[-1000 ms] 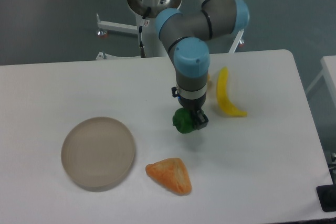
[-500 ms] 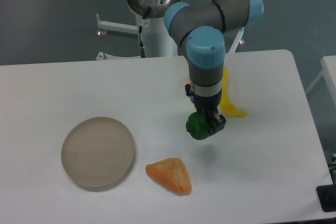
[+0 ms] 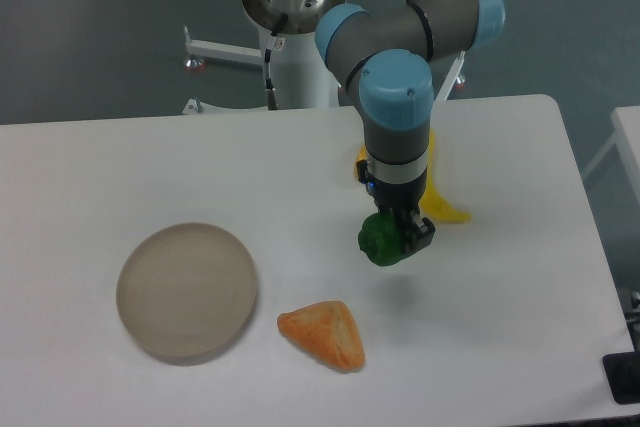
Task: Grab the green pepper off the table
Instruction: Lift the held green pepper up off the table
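1. Grey wall and floor sit behind a big flat white table (image 3: pixel 120 157) with round corners.
2. From the one fixed camera, the black two-finger gripper (image 3: pixel 398 239) points down and pinches the small shiny dark-green pepper (image 3: pixel 379 242).
3. That pepper hangs just at the gripper's 9 o'clock side. A faint shadow below makes me think it is off the table.
4. At 1 o'clock, partly hidden by the arm, lies a curved yellow banana (image 3: pixel 436 197).
5. At 7 o'clock rests an orange wedge-shaped thing (image 3: pixel 322 332), and far at 9 o'clock a round beige plate (image 3: pixel 187 290).
6. Straight up looks like the free way to go.
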